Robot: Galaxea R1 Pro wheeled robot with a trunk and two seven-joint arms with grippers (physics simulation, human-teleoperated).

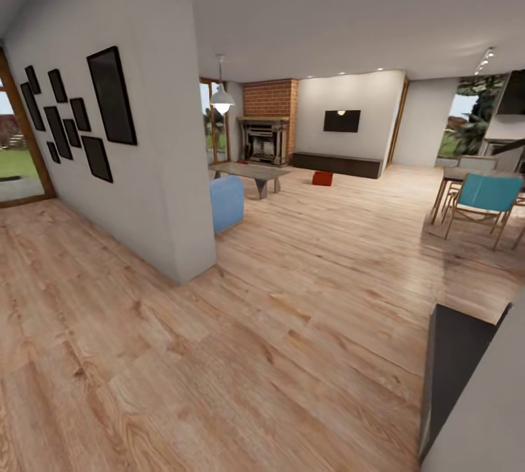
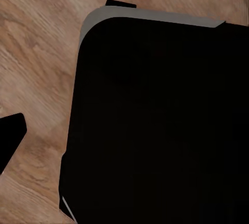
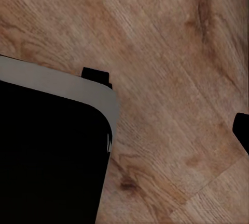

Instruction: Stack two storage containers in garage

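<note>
In the head view no arm reaches into the scene; the camera looks across a light wood plank floor (image 1: pixel 292 326) toward the far end of the living room. Each wrist camera points straight down at the planks. In the left wrist view a large black rounded body with a grey rim (image 2: pixel 155 120) takes up most of the picture, and a dark tip (image 2: pixel 10 135) pokes in at one edge. The right wrist view has a similar black body with a grey edge (image 3: pixel 52 151) and a dark tip (image 3: pixel 242 130) at the edge. Whether either pincer is wide or narrow cannot be told.

One orange-red storage container (image 1: pixel 322 178) sits on the floor far off, just in front of the long dark low bench (image 1: pixel 337 164) under the black TV (image 1: pixel 342 120) on the white wall. At this range it is only a small boxy red shape; its ribbing is too small to tell. To its left stand a low grey table (image 1: pixel 251 173) and, farther back, the red-brick fireplace (image 1: pixel 268 133).

Nearer on the left, a white wall (image 1: pixel 138 187) carries black frames (image 1: pixel 111 96), with a blue seat (image 1: pixel 227 202) beside its end. On the right stands a teal chair (image 1: pixel 485 198) at a table.
</note>
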